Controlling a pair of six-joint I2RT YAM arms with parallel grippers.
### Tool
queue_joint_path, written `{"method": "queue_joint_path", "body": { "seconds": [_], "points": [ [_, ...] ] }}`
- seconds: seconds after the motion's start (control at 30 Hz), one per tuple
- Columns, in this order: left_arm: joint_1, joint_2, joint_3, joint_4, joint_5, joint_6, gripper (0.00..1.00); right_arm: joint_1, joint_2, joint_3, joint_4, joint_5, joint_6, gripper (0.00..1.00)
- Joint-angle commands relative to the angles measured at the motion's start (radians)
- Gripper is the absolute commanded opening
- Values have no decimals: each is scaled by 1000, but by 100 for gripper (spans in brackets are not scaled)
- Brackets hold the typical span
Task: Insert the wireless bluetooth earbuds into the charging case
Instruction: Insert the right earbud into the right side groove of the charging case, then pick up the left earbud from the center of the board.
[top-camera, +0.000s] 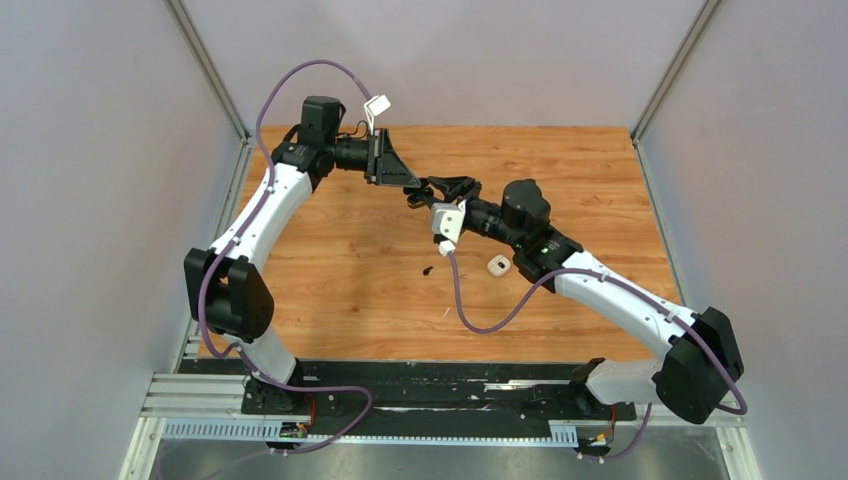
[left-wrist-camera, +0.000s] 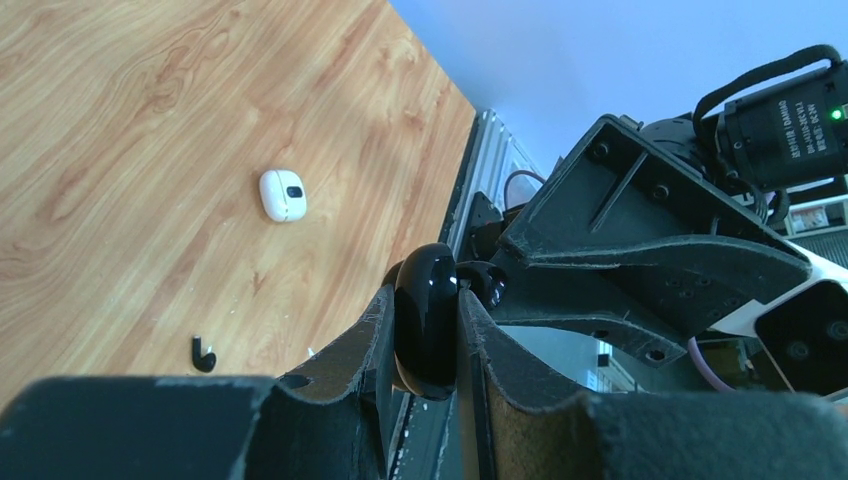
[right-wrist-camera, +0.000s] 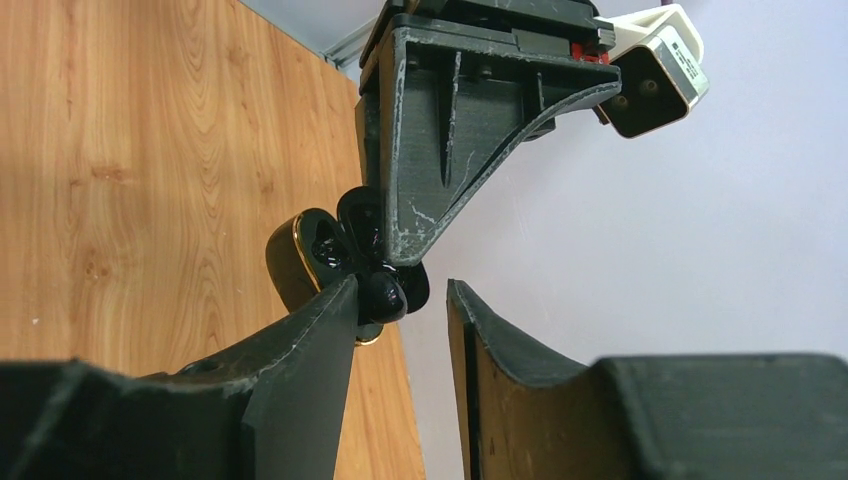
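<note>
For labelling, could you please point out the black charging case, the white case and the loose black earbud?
black charging case (left-wrist-camera: 428, 320): left wrist view, glossy shell.
white case (left-wrist-camera: 277, 200): left wrist view, top face.
loose black earbud (left-wrist-camera: 203, 354): left wrist view, body.

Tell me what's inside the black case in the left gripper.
The open black case shows a glossy dark interior with one black earbud at its mouth; the left gripper covers the rest.

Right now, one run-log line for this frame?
left gripper: shut on glossy black charging case | right gripper: open beside it | wooden table: small white case, black earbud loose
</note>
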Motion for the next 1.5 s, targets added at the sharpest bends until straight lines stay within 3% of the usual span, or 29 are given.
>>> {"method": "queue_joint_path", "body": {
  "seconds": [0.0, 0.43, 0.67, 0.9, 1.03, 1.23, 1.33, 1.47],
  "points": [
    [1, -15, 6, 50, 65, -31, 0, -11, 23, 79, -121, -44, 108, 44],
    [1, -14, 8, 51, 64, -28, 0, -71, 74, 264, -378, -161, 305, 51],
    [2, -10, 9, 49, 56, -22, 0, -99, 21, 331, -488, -271, 471, 64],
    [3, -9, 12, 14, 38, 20, 0, -250, 16, 354, -490, -390, 831, 70],
    [19, -18, 22, -103, -8, 124, 0, -298, -2, 285, -491, -440, 798, 68],
    [54, -28, 114, -432, -161, 539, 0, -304, 64, 169, -561, -470, 560, 54],
    [81, -50, 118, -499, -209, 615, 0, -304, 159, 183, -627, -489, 422, 47],
    [115, -95, 85, -535, -234, 637, 0, -291, 304, 232, -716, -479, 188, 46]
  ]
}}
